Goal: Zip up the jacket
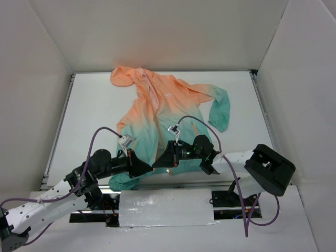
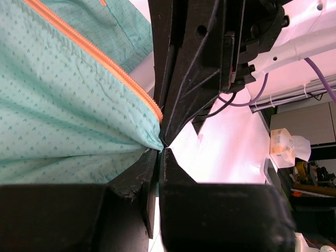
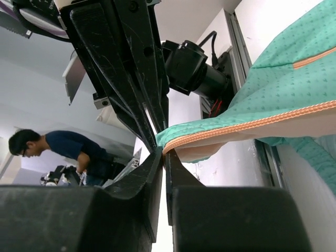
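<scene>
The jacket (image 1: 163, 107) lies spread on the white table (image 1: 94, 115), peach-orange at the hood and teal at the hem. Both grippers meet tip to tip at its near hem. My left gripper (image 1: 150, 167) (image 2: 161, 149) is shut on a teal hem corner of the jacket (image 2: 63, 115), just below the end of the orange zipper (image 2: 105, 60). Facing it, my right gripper (image 1: 157, 163) (image 3: 161, 152) is shut on the end of the zipper edge (image 3: 252, 123), whose hem (image 3: 283, 86) is lifted off the table. No zipper slider shows.
White walls (image 1: 31, 68) box in the table on three sides. A silver plate (image 1: 165, 207) covers the near edge between the arm bases. A purple cable (image 1: 207, 128) loops over the jacket's hem. A person (image 3: 68, 152) stands beyond the table.
</scene>
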`<state>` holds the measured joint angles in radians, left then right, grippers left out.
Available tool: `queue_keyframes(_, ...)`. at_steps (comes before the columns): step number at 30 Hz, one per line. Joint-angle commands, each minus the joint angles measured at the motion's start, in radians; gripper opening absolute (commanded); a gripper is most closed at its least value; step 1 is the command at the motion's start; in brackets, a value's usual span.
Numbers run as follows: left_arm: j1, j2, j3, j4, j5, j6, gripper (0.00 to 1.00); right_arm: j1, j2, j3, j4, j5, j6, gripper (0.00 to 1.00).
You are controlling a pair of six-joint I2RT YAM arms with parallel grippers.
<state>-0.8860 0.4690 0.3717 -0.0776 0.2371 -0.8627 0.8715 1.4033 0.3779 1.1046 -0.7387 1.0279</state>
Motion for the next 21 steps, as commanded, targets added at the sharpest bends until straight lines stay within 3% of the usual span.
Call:
queue_keyframes(1, -0.004, -0.004, 0.002, 0.059, 0.019, 0.019, 0.12, 0.0, -0.003, 0.05, -0.063, -0.002, -0.04, 0.07)
queue_keyframes(3, -0.004, -0.013, 0.007, 0.039, 0.016, 0.025, 0.19, -0.002, -0.018, 0.078, -0.199, -0.002, -0.1, 0.0)
queue_keyframes(6, -0.004, -0.033, 0.009, 0.013, 0.005, 0.031, 0.27, -0.002, -0.026, 0.121, -0.343, -0.022, -0.166, 0.0)
queue_keyframes(10, -0.004, -0.046, -0.004, 0.019, 0.008, 0.03, 0.31, -0.002, -0.007, 0.165, -0.425, -0.086, -0.215, 0.0)
queue_keyframes(13, -0.004, -0.036, -0.013, 0.042, 0.04, 0.031, 0.45, -0.003, -0.003, 0.185, -0.454, -0.129, -0.255, 0.0)
queue_keyframes(15, -0.004, -0.029, -0.02, 0.053, 0.05, 0.031, 0.49, -0.003, -0.009, 0.188, -0.465, -0.16, -0.272, 0.0)
queue_keyframes(21, -0.004, -0.02, -0.04, 0.062, 0.068, 0.022, 0.43, -0.003, -0.046, 0.225, -0.609, -0.159, -0.373, 0.0)
